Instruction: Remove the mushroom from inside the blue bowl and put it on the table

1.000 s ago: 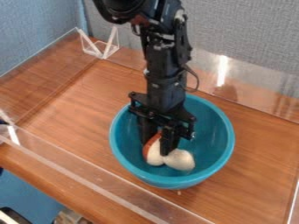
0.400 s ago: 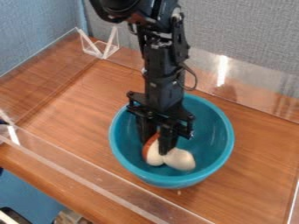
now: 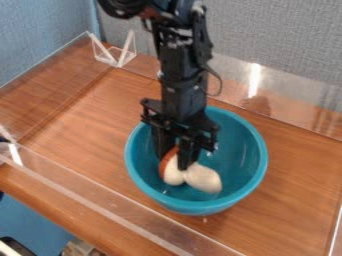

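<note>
Glossy teal-blue plastic bowl (image 3: 247,160) ringed the black gripper (image 3: 183,160), jaws clamped on the cream-stemmed toy mushroom (image 3: 191,175); bare wood-grain table (image 3: 80,110) lay beyond, acrylic-walled.

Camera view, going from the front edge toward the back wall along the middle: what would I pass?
Clear front wall → near rim of the blue bowl → mushroom inside it, with the pincer closed on it → bare table → clear back wall.
</note>
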Robot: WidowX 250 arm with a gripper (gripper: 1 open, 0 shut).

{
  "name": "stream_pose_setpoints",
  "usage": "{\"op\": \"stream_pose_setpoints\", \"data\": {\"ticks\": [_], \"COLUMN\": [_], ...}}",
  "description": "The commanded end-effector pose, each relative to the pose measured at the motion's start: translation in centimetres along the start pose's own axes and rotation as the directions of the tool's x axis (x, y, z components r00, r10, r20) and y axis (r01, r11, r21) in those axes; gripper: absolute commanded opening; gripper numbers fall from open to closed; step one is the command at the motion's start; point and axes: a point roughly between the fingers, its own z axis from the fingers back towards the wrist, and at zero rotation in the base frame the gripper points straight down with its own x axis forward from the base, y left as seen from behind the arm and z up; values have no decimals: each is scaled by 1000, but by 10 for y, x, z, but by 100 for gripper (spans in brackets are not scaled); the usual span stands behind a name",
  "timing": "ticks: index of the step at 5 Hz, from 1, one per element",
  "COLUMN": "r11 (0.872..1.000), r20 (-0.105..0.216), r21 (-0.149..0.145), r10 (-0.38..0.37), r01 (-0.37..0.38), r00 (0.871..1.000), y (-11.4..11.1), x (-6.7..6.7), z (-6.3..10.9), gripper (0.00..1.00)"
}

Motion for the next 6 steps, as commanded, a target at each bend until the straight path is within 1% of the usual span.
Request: {"op": "stream_pose_setpoints", "data": {"ticks": [1, 2, 3, 4, 5, 6], "r11": [1000, 1000, 999, 996, 995, 995], "r20": [77, 97, 101, 96, 90, 81], "r21": [9, 10, 25, 46, 61, 69], "r10": [-10, 3, 42, 68, 72, 72], "r01": [9, -4, -45, -72, -78, -78], "r00": [997, 995, 994, 993, 993, 994], "y": [3, 9, 31, 51, 57, 57], "x": [3, 1, 0, -3, -4, -3], "z": [26, 42, 56, 65, 66, 61], "gripper": [0, 0, 0, 0, 0, 0]}}
